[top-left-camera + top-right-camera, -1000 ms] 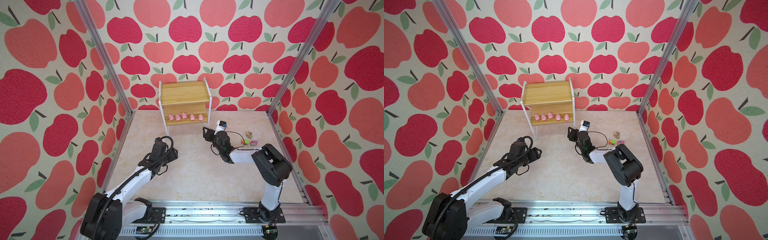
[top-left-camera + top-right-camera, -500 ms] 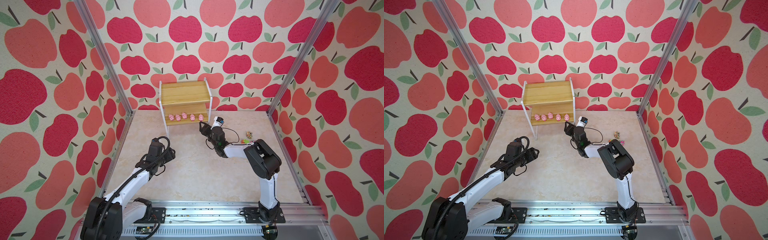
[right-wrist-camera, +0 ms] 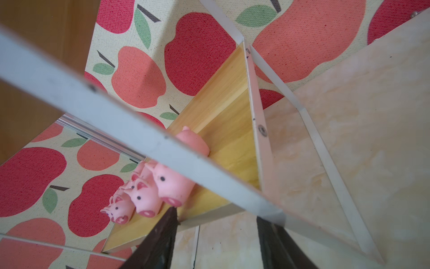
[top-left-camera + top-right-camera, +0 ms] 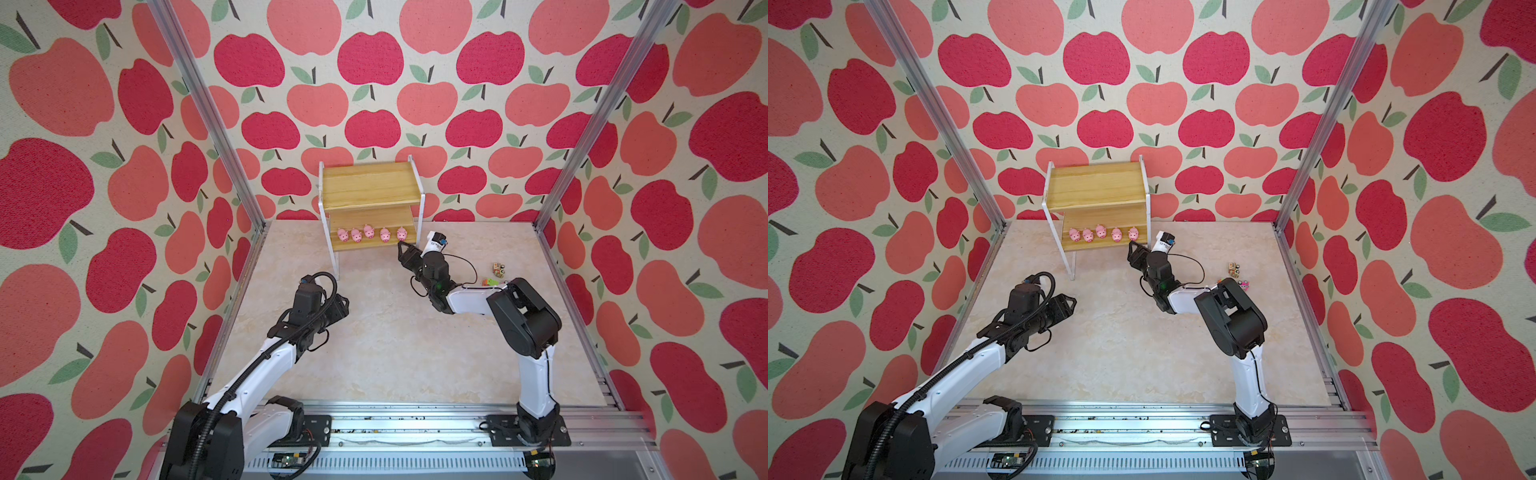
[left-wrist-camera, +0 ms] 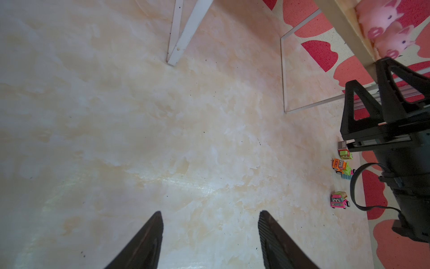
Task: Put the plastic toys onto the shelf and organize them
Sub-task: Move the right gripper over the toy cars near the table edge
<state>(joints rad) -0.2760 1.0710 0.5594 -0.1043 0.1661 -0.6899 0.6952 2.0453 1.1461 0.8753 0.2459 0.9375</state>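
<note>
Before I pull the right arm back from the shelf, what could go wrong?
1. The open, empty right hand sits at the front corner of the light wooden two-tier shelf, close to the end pink pig figure; a sideways swing could topple the row.
2. The shelf's white metal frame bar crosses just ahead of the hand; lifting might snag it.
3. The small bright toy trucks lie on the table beside the right arm's elbow; retracting could scatter them.

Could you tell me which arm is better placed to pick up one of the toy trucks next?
Right, probably. The toy trucks lie on the right arm's side of the table, and the right gripper stands open and empty by the shelf. The left gripper, also open, hangs across the table from them.
</note>
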